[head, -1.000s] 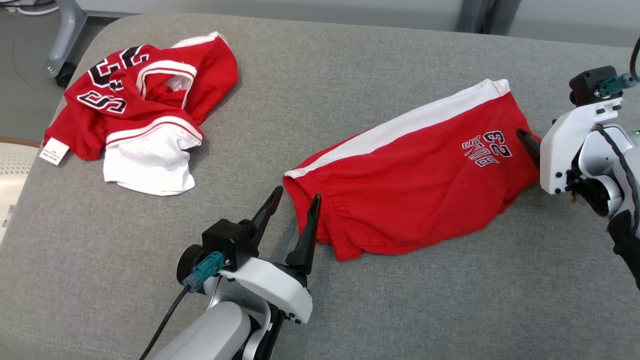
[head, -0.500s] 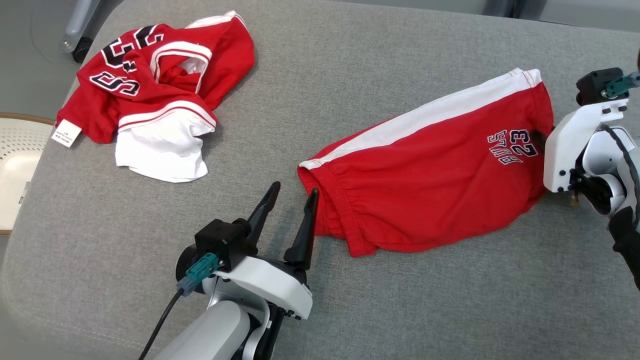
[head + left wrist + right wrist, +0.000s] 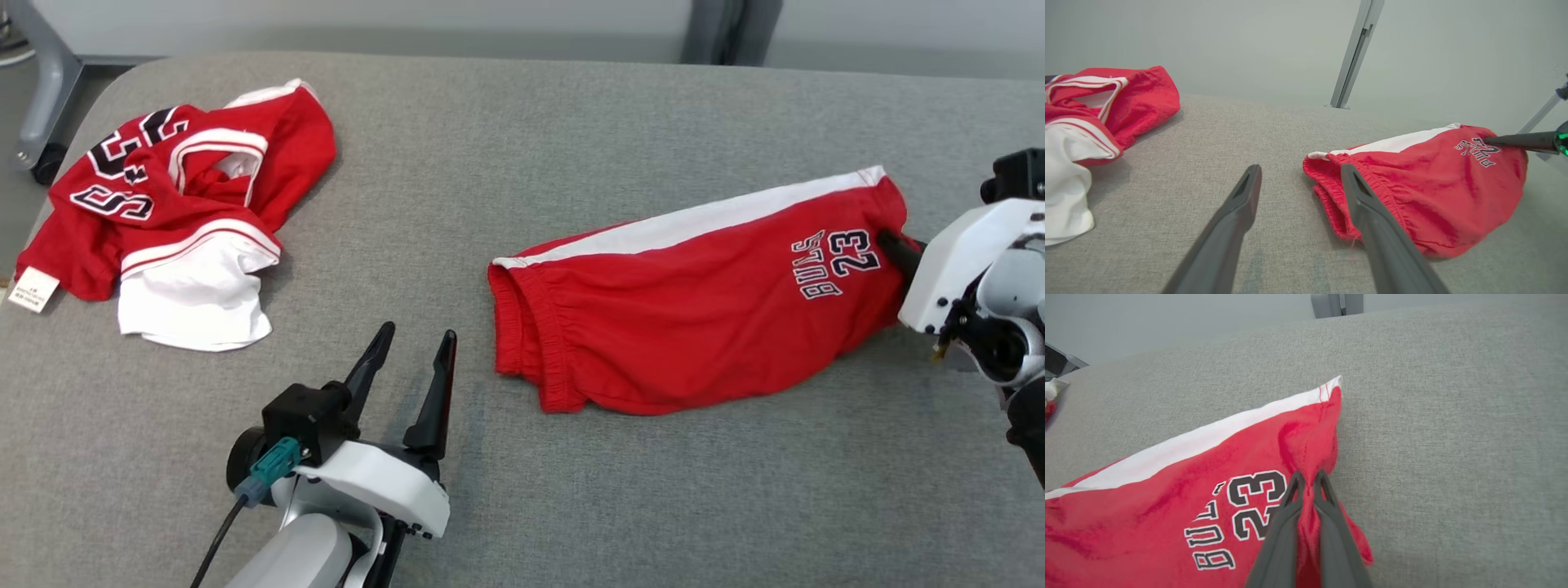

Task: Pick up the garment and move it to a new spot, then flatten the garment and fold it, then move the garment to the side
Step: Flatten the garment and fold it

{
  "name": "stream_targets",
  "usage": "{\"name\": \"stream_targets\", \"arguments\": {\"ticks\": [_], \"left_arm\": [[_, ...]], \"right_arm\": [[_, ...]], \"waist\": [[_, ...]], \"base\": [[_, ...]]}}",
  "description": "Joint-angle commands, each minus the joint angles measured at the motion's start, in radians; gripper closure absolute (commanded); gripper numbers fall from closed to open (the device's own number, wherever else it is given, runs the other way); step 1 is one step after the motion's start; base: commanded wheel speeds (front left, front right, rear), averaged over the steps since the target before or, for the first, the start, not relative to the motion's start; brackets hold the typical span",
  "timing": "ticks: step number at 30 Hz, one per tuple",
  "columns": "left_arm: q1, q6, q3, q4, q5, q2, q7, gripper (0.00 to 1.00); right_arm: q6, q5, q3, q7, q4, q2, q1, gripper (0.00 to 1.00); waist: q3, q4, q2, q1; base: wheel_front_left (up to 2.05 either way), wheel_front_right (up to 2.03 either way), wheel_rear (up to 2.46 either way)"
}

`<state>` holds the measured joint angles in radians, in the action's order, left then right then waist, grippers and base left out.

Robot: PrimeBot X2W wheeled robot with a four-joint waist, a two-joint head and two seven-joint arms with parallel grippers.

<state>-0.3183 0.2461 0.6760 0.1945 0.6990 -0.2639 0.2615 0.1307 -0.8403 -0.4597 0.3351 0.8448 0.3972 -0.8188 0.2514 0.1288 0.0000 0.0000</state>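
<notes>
Red shorts (image 3: 678, 327), light and limp, lie at 3 o'clock on the grey cushion (image 3: 522, 163). The right gripper (image 3: 888, 242) pinches their hem beside "23". The left gripper (image 3: 417, 331), open, stands at their 8 o'clock near the waistband, the likely second hold.

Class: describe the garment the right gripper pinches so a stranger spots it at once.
On the grey padded surface, look to the right half, where red shorts lie. Unlike the crumpled red-and-white jersey at far left, they lie fairly flat with one white side stripe.
</notes>
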Motion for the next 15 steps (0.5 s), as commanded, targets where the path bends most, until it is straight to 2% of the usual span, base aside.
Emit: {"name": "stream_targets", "arguments": {"ticks": [1, 6, 10, 15], "left_arm": [[0.017, -0.007, -0.011, -0.003, -0.009, -0.006, 0.005, 0.0], [0.069, -0.033, -0.041, -0.02, -0.049, -0.012, 0.005, 0.0], [0.108, -0.048, -0.055, -0.022, -0.074, -0.002, 0.005, 0.0], [0.142, -0.055, -0.076, -0.022, -0.104, 0.013, 0.005, 0.0]], "right_arm": [[0.0, -0.013, 0.005, -0.008, -0.005, 0.011, 0.03, 1.0], [0.0, -0.045, 0.059, -0.058, 0.016, 0.042, 0.092, 1.0], [0.0, -0.024, 0.1, -0.109, 0.061, 0.08, 0.104, 1.0], [0.0, 0.029, 0.076, -0.141, 0.015, 0.054, 0.066, 1.0]], "waist": [[-0.033, -0.036, 0.0, 0.0], [-0.052, -0.06, 0.0, 0.0], [-0.069, -0.058, 0.0, 0.0], [-0.09, -0.05, 0.0, 0.0]], "base": [[0.0, 0.0, 0.0], [0.0, 0.0, 0.0], [0.0, 0.0, 0.0], [0.0, 0.0, 0.0]]}}
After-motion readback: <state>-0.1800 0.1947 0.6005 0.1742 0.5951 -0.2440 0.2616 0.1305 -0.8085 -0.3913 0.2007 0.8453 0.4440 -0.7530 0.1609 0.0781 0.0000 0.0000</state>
